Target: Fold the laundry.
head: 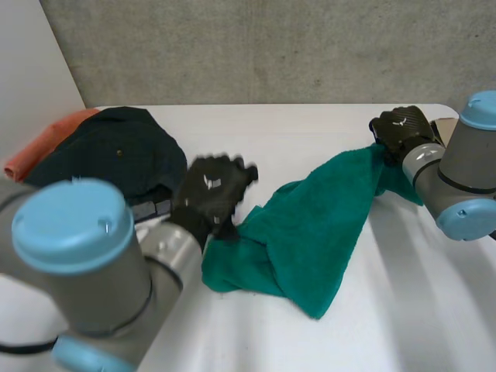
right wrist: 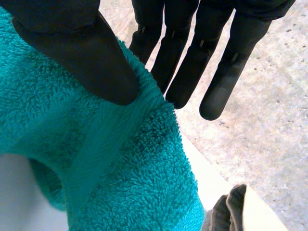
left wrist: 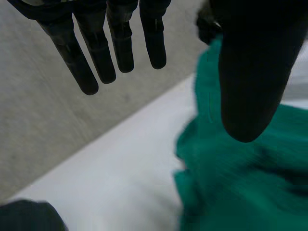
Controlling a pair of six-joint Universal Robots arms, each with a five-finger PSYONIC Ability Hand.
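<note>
At the towel's far corner, right hand (head: pixel 399 128) is pinching green towel (head: pixel 310 225) between thumb and straight fingers, holding that end off the table (head: pixel 310 124). Left hand (head: pixel 211 190), fingers spread and gripping nothing, is hovering over the towel's bunched opposite end. Beyond that end, dark garment (head: pixel 116 151) and orange cloth (head: pixel 46 143) are lying. Risk: the shallow pinch slipping under the towel's weight, and the bunched end creasing any fold.

L robot hand (left wrist: pixel 250 82) splayed, thumb over green towel (left wrist: pixel 231 192) on table (left wrist: pixel 110 178).
</note>
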